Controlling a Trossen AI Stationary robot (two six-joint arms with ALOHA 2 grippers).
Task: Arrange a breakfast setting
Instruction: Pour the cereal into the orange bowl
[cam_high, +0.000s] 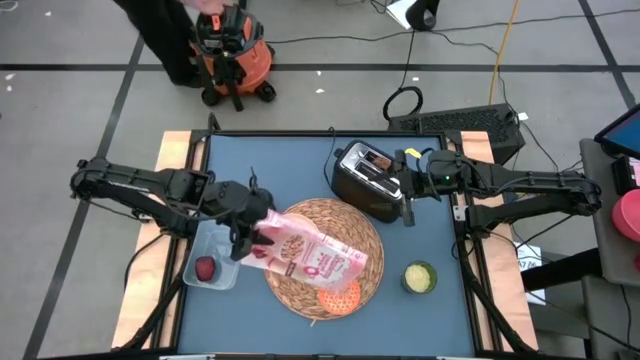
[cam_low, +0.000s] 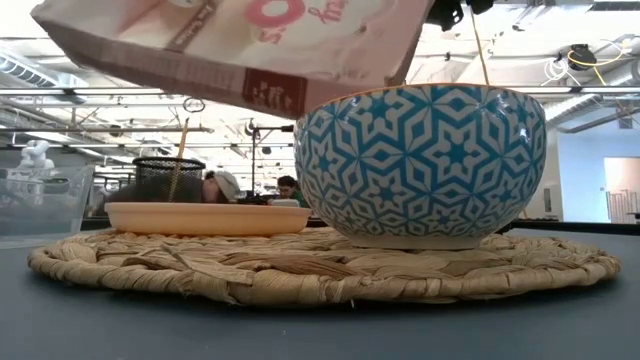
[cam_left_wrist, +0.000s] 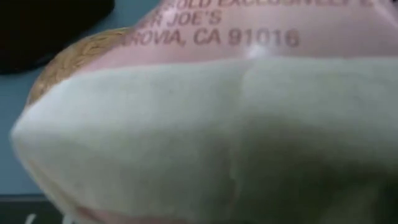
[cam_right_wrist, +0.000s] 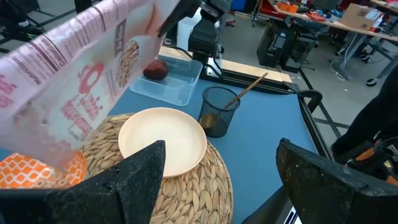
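Note:
My left gripper (cam_high: 248, 228) is shut on the pink-white cereal box (cam_high: 312, 256), which slants over the round straw placemat (cam_high: 300, 215). On the mat stand a blue-and-white patterned bowl (cam_low: 430, 165) with an orange-and-white patterned inside (cam_high: 340, 298) and a cream dish (cam_right_wrist: 163, 140). The box's lower end hangs above the bowl. A dark mesh cup (cam_right_wrist: 219, 112) with the wooden spoon (cam_right_wrist: 249, 87) in it stands beside the mat. The dark-red fruit (cam_high: 205, 268) lies in the clear tub (cam_right_wrist: 180, 87). My right gripper (cam_right_wrist: 221, 186) is open, raised near the toaster (cam_high: 365, 180). My left gripper holds the cereal box by its raised end (cam_high: 268, 228), the end toward the table's left edge. The box is lifted clear and tilts down toward the bowl. In the left wrist view the box (cam_left_wrist: 217, 137) fills the picture and hides the fingers.
A black toaster stands at the far right of the mat, under my right arm. A small green-yellow cup (cam_high: 419, 277) stands on the table right of the mat. The clear tub sits left of the mat. People and an orange vacuum (cam_high: 235, 55) are beyond the table.

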